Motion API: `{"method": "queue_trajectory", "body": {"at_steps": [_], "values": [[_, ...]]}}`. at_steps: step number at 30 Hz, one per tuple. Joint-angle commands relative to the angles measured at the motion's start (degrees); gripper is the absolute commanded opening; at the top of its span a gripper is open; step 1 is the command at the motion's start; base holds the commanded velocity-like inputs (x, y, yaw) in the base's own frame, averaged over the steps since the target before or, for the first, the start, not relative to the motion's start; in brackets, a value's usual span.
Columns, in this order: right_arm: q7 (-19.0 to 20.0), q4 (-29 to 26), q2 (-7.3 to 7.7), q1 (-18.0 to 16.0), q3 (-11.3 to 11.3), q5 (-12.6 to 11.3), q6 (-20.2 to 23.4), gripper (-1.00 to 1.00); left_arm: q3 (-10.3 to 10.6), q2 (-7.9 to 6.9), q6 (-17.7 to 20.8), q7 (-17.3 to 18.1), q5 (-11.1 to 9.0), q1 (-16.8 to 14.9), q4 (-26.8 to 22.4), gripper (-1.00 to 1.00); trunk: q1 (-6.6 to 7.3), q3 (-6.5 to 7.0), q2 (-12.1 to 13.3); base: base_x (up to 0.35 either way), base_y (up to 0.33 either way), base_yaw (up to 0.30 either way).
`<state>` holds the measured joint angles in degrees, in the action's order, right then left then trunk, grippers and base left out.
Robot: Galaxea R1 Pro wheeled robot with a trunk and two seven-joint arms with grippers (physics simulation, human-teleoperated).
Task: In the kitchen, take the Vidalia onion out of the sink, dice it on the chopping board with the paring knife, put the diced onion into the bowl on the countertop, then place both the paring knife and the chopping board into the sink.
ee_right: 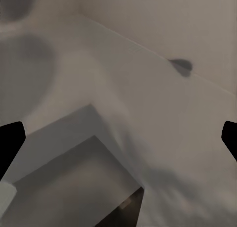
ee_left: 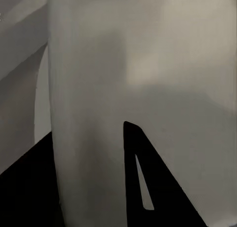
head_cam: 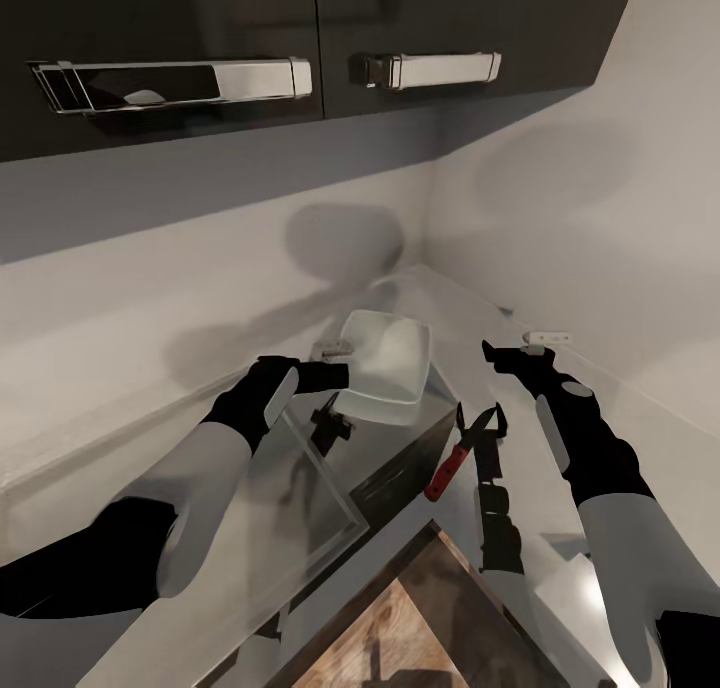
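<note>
Chopping board nearest, paring knife blade up-right, left tool pinching bowl, right tool spread.

Tool fingertips spread wide over the grey countertop

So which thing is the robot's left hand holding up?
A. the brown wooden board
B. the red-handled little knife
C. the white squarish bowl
C: in the head view, the left gripper is clamped on the rim of the white squarish bowl, which is lifted and tilted.
</note>
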<state>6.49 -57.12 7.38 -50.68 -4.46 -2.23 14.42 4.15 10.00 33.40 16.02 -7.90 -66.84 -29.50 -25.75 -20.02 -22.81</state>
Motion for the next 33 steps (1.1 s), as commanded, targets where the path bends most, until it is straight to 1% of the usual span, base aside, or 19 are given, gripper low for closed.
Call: {"method": "queue_trajectory", "body": {"at_steps": [1,17,22,33], "values": [[0.28,-0.09,0.00,-0.03,-0.11,-0.23,0.35,1.00,0.07,0.00,0.30,-0.20,-0.19,-0.04,-0.03,-1.00,-0.03,-0.09,-0.10,0.000,0.000,0.000],[0.28,-0.09,0.00,-0.03,-0.11,-0.23,0.35,1.00,0.07,0.00,-0.48,-0.12,-0.19,-0.04,-0.13,-1.00,-0.03,1.24,-0.10,0.000,0.000,0.000],[0.28,-0.09,0.00,-0.03,-0.11,-0.23,0.35,1.00,0.07,0.00,-3.39,-0.19,-0.19,-0.01,-0.12,-1.00,-0.03,1.70,-0.10,0.000,0.000,0.000],[0.28,-0.09,0.00,-0.03,-0.11,-0.23,0.35,1.00,0.07,0.00,-3.85,-0.20,-0.19,-0.02,-0.12,-1.00,-0.03,2.71,-0.10,0.000,0.000,0.000]]}}
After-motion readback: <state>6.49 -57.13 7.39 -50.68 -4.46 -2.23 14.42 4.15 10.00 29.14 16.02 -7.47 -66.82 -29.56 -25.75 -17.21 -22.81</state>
